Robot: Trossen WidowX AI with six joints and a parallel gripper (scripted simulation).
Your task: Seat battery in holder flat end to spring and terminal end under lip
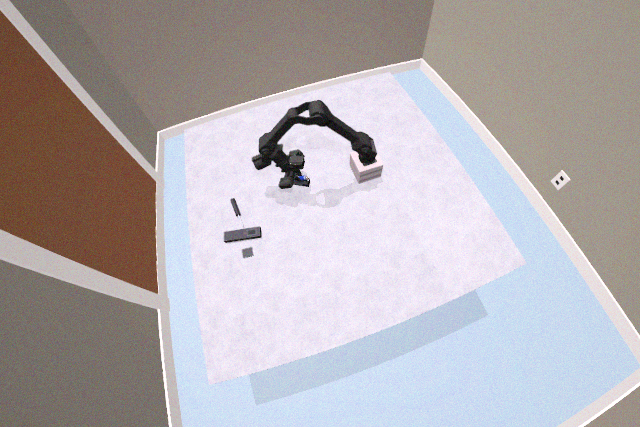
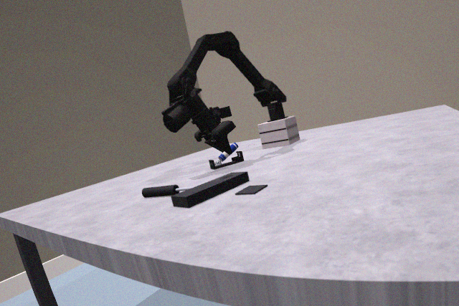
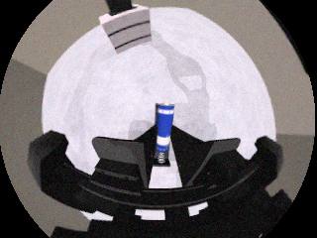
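My gripper (image 1: 298, 179) (image 2: 227, 152) (image 3: 163, 127) is shut on the blue-and-white battery (image 1: 302, 178) (image 2: 223, 156) (image 3: 164, 121). In the exterior view, the battery is steeply tilted, its lower end at the spring (image 2: 217, 163) (image 3: 161, 158) and its other end raised above the opposite end wall. The terminal end is the raised one, toward the top of the wrist view. The black holder (image 2: 239, 155) (image 3: 165, 163) stands on the table below the fingers. The battery and fingers hide most of it in the wrist view. Whether the battery's lower end touches the spring is unclear.
A long black block (image 1: 242, 234) (image 2: 211, 188), a black-handled tool (image 1: 235, 206) (image 2: 160, 190) and a flat dark square (image 1: 247, 252) (image 2: 252, 189) lie on the table on the far side of the holder from the arm's pale base block (image 1: 367, 170) (image 2: 278, 135) (image 3: 130, 31).
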